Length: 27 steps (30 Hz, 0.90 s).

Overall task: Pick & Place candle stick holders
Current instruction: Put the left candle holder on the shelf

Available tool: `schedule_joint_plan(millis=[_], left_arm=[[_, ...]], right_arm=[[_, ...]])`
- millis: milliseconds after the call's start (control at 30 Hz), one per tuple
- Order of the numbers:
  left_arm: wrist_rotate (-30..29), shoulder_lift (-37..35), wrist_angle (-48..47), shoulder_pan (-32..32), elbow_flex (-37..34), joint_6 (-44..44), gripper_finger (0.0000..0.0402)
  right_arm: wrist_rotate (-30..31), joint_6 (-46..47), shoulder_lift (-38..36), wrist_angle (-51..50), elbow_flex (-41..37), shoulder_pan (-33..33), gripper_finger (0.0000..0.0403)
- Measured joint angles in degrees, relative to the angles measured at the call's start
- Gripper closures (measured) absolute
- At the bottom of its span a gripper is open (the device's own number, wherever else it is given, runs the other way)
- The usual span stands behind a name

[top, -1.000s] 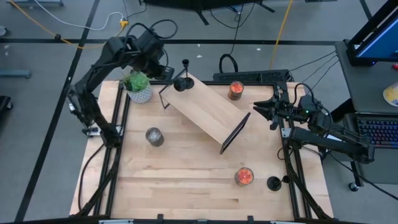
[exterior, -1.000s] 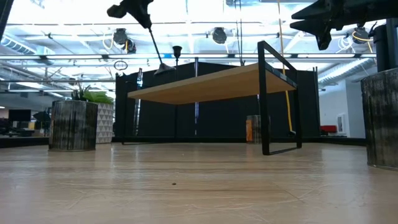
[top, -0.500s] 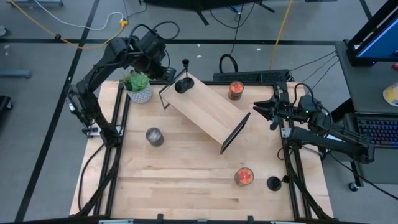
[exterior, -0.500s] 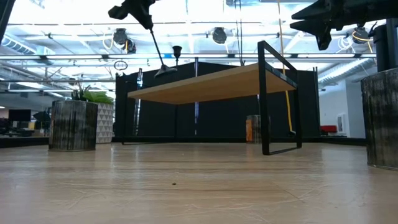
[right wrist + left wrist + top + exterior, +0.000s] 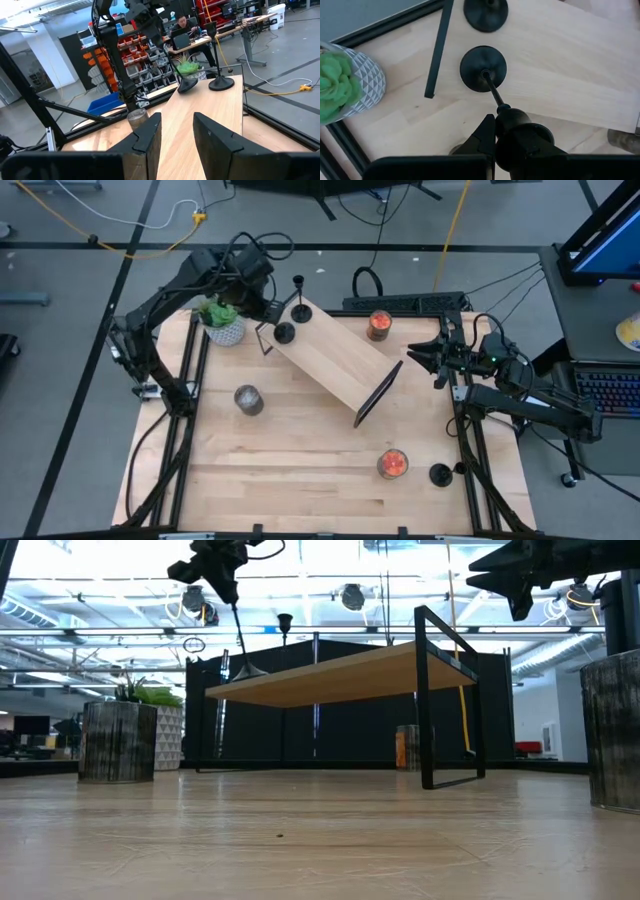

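My left gripper (image 5: 262,292) is shut on a black candle stick holder (image 5: 284,332) over the far left end of the light wooden riser (image 5: 335,360). A second holder (image 5: 298,310) stands on its disc base on the riser just beyond; its base also shows in the left wrist view (image 5: 486,11). A third holder (image 5: 440,474) stands on the table at the near right. My right gripper (image 5: 425,358) is open and empty, held in the air at the table's right edge. My left gripper pinches the top end of the holder's stem (image 5: 517,122) between its two fingers, coming from above and pointing down. The holder hangs below the fingers, slightly tilted, with its disc base (image 5: 483,69) at the riser's top. Whether the base rests on the riser, I cannot tell.
A plant in a white patterned pot (image 5: 222,320) stands left of the riser. There is a grey jar candle (image 5: 248,399) at the left, and orange jar candles at the far side (image 5: 379,325) and the near right (image 5: 392,464). A person sits in the room beyond (image 5: 181,22).
My left gripper has moved toward the table's near left side and down with the holder. The holder's base has gone from beside the second holder to the riser's left end, and now sits lower.
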Motion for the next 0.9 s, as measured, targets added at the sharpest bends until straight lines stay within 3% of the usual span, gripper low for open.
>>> schedule_joint_plan(millis=[900], left_arm=[[-2.82,-0.02,-0.02,0.15,0.04,-0.28,0.0385]], right_arm=[[0.00,1.46,0.00,-0.12,0.00,0.00,0.0298]])
